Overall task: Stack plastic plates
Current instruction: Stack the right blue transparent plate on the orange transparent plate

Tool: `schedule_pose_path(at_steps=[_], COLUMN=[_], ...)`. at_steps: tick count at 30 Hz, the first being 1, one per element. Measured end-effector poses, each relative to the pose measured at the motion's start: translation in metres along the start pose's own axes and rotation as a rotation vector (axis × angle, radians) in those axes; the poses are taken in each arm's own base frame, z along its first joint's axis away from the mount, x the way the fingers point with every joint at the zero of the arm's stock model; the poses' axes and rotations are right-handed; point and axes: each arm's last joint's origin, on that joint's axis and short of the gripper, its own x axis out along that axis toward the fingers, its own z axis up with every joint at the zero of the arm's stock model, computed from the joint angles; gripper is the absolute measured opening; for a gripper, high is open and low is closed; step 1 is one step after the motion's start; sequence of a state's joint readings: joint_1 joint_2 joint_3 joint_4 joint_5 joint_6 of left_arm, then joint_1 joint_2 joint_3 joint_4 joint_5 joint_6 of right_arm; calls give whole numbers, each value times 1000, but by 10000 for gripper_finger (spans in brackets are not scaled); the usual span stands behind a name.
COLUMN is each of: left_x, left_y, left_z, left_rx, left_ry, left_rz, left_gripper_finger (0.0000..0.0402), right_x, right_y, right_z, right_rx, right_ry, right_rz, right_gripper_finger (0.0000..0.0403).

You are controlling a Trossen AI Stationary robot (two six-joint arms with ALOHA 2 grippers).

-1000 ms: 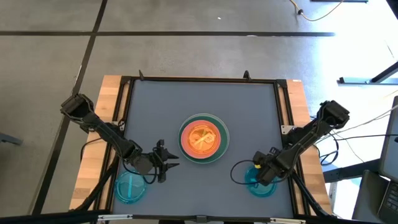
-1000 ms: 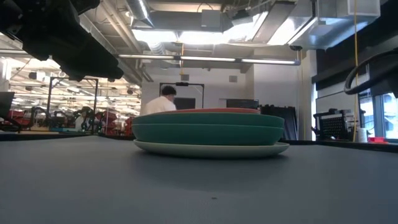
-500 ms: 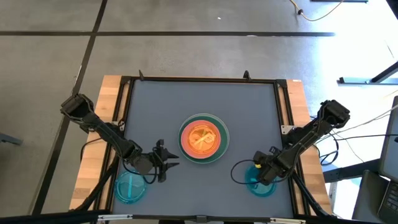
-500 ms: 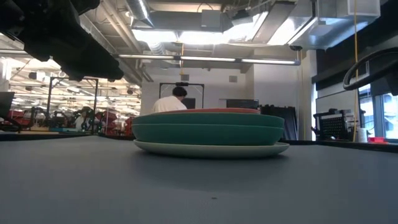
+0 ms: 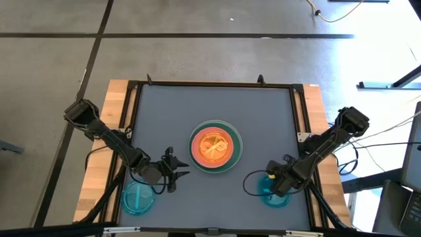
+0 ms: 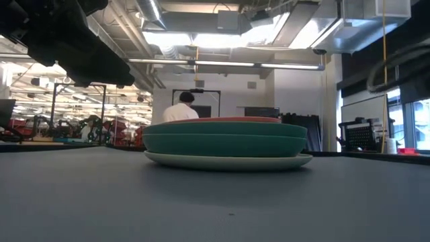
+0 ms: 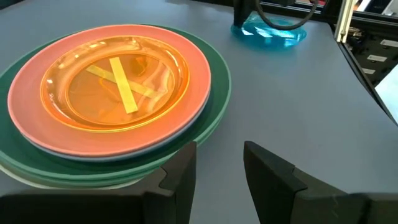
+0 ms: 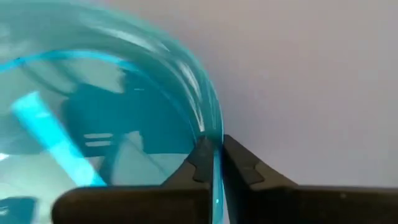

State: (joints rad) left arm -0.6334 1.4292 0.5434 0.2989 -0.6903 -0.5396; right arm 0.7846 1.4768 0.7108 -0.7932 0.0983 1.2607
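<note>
A stack of plates [image 5: 215,146] stands mid-table: a translucent orange plate [image 7: 115,81] on top, then pink, pale blue, green and cream ones; the low view [image 6: 225,141] shows it from the side. My left gripper [image 5: 176,170] is open and empty just left of the stack, its fingers [image 7: 217,168] pointing at the stack's rim. My right gripper [image 5: 270,184] is shut on a translucent cyan plate [image 5: 274,193] with a stripe at the near right. A second cyan plate [image 5: 138,197] lies flat at the near left. My right gripper pinches the cyan plate's rim [image 8: 214,140] between its two fingers [image 8: 202,158], one on the inner side and one on the outer side. The fingers point almost straight down. In the left wrist view the plate [image 7: 270,28] still seems to lie on the table.
The grey mat is framed by a black rail [image 5: 210,84] with wooden table edges [image 5: 115,105] beyond. A cable loop [image 5: 248,183] hangs beside my right gripper. A person [image 6: 180,107] stands in the room behind the table.
My right arm has shifted slightly: its cable at the right of the low view has gone up and blurred, and the gripper has just closed on the cyan plate. The stack and my left gripper have kept still. The person in the background has moved about.
</note>
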Motion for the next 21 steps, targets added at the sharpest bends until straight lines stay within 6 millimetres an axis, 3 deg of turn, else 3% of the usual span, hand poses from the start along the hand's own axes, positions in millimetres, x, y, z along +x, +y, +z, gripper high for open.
schedule_pose_path(at_steps=[14,21], left_x=[0,0], left_y=[0,0], left_z=[0,0], left_rx=[0,0], left_ry=[0,0], left_rz=[0,0], left_gripper_finger=[127,127], right_x=[-53,-77], right_y=[34,44], right_z=[23,42], right_rx=[-171,-203], right_ry=[-279,-524], right_rz=[63,38], right_gripper_finger=[7,7])
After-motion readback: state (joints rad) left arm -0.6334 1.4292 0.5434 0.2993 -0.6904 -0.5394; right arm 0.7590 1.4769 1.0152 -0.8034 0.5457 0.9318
